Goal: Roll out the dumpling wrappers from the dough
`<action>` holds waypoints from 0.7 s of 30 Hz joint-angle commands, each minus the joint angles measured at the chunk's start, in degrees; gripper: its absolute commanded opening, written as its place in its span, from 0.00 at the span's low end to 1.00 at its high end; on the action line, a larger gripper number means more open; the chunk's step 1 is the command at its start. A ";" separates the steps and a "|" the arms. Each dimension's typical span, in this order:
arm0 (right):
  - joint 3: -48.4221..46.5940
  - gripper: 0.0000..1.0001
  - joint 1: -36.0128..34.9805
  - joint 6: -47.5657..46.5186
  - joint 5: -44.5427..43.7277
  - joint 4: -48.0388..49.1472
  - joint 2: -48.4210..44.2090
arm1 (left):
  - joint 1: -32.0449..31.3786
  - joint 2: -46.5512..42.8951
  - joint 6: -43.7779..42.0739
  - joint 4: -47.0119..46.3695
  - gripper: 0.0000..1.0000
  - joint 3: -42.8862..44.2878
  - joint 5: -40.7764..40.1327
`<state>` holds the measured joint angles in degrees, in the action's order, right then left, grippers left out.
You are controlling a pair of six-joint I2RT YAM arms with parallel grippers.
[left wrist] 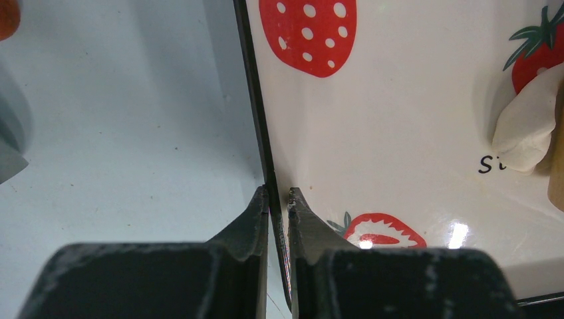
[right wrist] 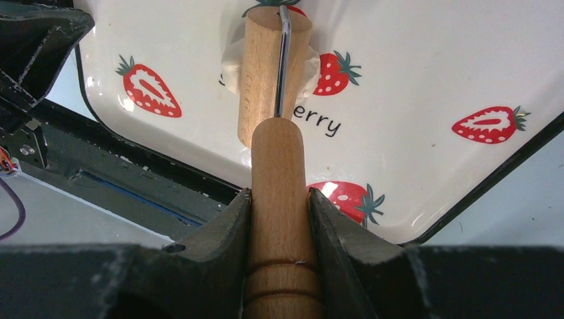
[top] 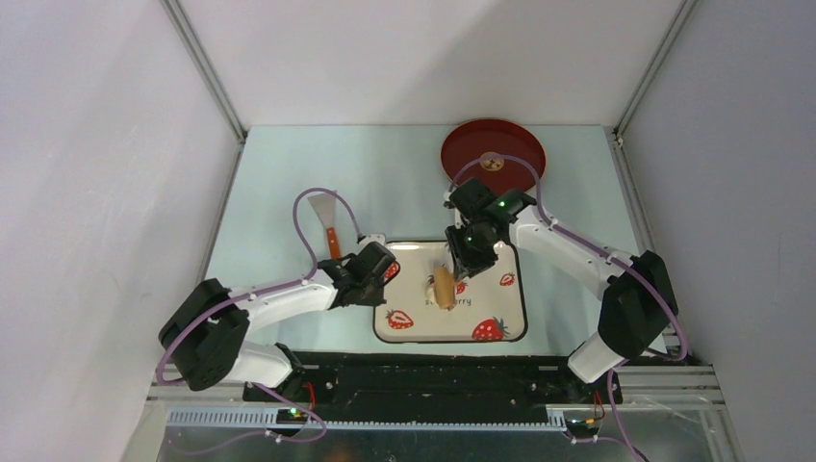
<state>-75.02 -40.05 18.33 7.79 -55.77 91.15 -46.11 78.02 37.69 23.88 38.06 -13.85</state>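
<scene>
The left end effector pinches the plate rim; the right end effector clamps the roller handle, roller on dough.

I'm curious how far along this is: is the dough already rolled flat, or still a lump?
Still a lump: the dough bulges thick and rounded under the roller on the plate.

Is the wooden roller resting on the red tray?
No, the wooden roller lies on the dough on the strawberry plate, its handle in the right gripper.
</scene>
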 commanded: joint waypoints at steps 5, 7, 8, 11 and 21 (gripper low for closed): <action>5.29 0.00 4.01 -1.92 -13.62 -5.91 0.44 | -0.89 2.10 0.14 6.06 0.08 -0.80 0.82; 5.77 0.00 4.31 -2.05 -13.50 -5.86 0.30 | -0.88 2.10 0.11 6.09 0.08 -0.80 0.76; 6.03 0.00 4.31 -2.02 -13.50 -5.91 0.50 | -0.85 2.16 0.10 6.05 0.08 -0.80 0.82; 6.56 0.00 4.09 -1.99 -14.21 -5.97 0.94 | -0.84 2.15 0.10 6.02 0.08 -0.80 0.79; 7.92 0.00 6.48 -2.28 -14.54 -7.10 -1.00 | -0.91 2.21 0.10 6.17 0.08 -0.71 0.77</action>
<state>-71.02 -36.42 18.46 9.74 -53.91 88.25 -46.11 78.02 37.69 23.88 38.06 -13.87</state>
